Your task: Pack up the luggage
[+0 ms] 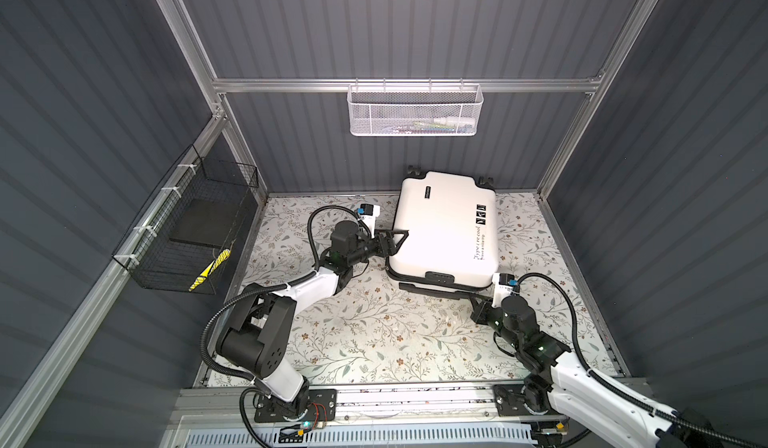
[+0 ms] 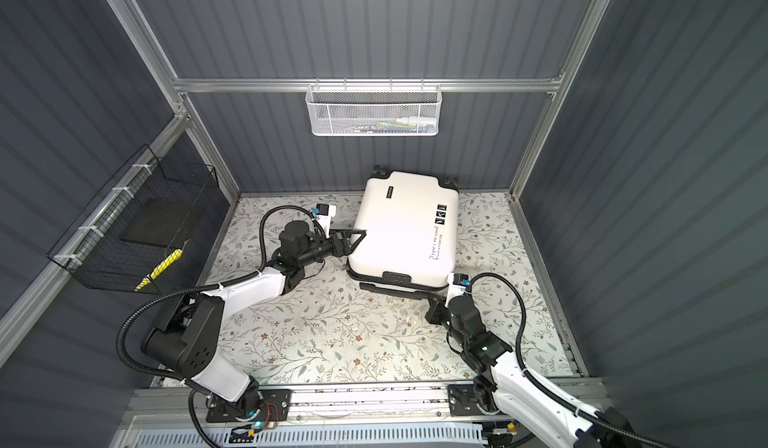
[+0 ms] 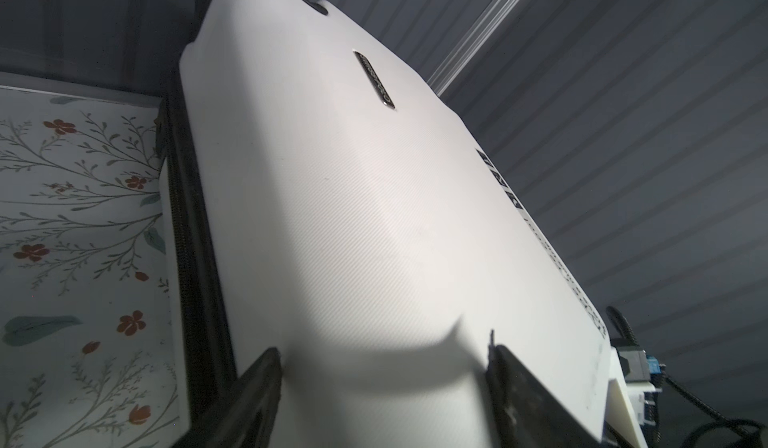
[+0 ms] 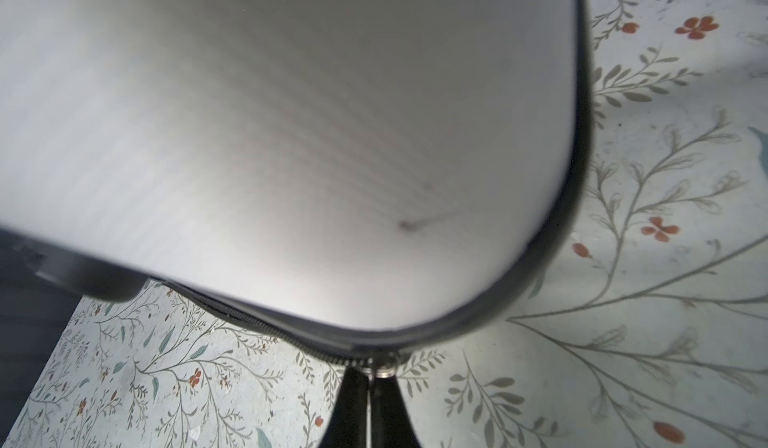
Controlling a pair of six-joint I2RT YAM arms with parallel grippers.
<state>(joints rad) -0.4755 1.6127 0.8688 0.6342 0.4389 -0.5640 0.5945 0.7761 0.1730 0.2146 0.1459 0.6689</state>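
Lying flat with its lid down, the white hard-shell luggage [image 1: 444, 234] rests on the floral surface [image 1: 374, 333], wheels at its far end. At the luggage's left edge the left end effector [image 1: 400, 240] stands wide, its fingers [image 3: 257, 387] spread over the white shell. At the luggage's near right corner the right end effector [image 4: 370, 377] is pinched tight on the metal zipper pull [image 4: 385, 370]. A white mesh basket [image 1: 413, 111] hangs behind the luggage, and a black wire basket [image 1: 187, 234] hangs well to its left.

"Have a nice trip" on luggage [image 1: 440, 225]
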